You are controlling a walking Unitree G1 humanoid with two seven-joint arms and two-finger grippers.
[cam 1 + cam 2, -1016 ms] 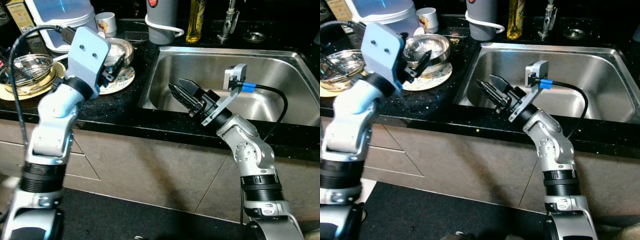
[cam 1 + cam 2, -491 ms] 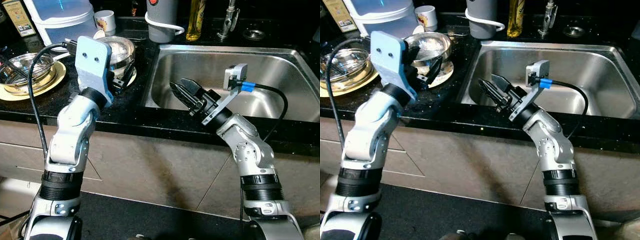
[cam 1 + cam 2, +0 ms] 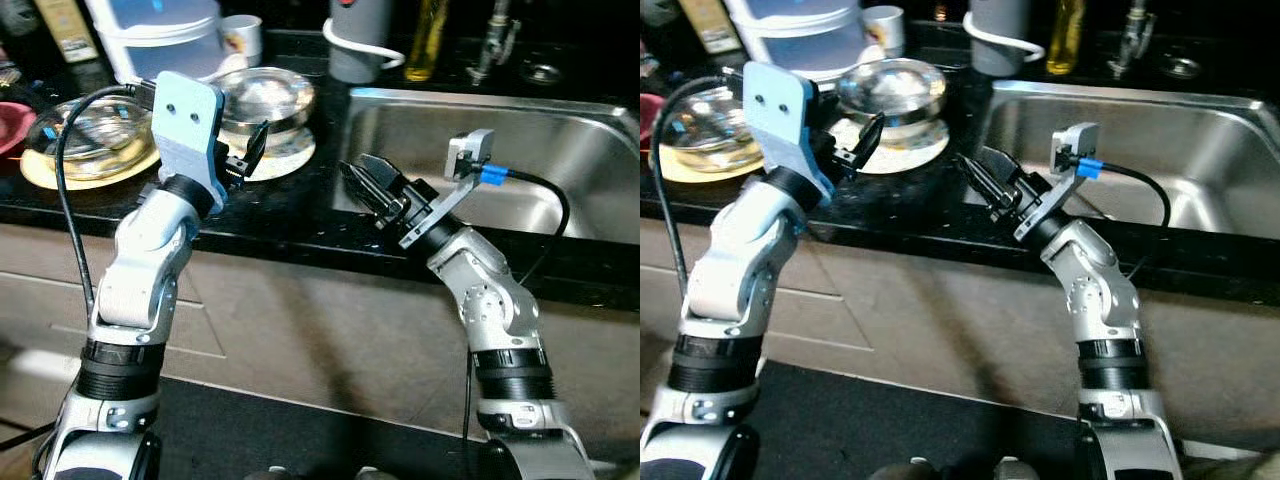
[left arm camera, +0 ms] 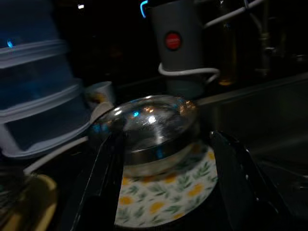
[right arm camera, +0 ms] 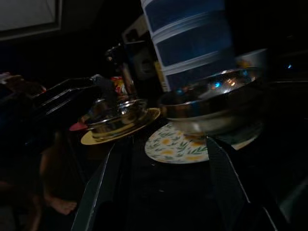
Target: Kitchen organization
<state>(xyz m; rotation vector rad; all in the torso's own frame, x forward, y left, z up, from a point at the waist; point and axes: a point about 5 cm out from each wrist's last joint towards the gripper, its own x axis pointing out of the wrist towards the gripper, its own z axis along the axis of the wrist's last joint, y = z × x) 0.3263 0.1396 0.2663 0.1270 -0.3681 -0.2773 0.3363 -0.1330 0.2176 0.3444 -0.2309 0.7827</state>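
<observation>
The robot is standing at a black counter (image 3: 290,205) with both arms raised in front of it. The left gripper (image 3: 248,160) is hovering just short of the steel bowl (image 3: 265,97), its two black fingers spread open and holding nothing; in the left wrist view the bowl (image 4: 154,127) is sitting between the parted fingers (image 4: 103,178) but apart from them. The bowl is resting on a flowered plate (image 3: 285,158) at about twelve o'clock from the left gripper. At ten o'clock from that gripper, a glass bowl (image 3: 85,135) is sitting on a yellow plate (image 3: 80,175). A white mug (image 3: 240,38) and a pale blue stacked container (image 3: 165,35) are standing behind the steel bowl, toward eleven o'clock.

The right gripper (image 3: 365,185) is hanging over the counter's front edge beside the near left corner of the sink (image 3: 560,180), its fingers parted and empty, pointing toward ten o'clock at the plates. A grey kettle (image 3: 360,40) with a white cord and a bottle of oil (image 3: 428,40) are standing at the back of the counter, at roughly twelve o'clock from the right gripper.
</observation>
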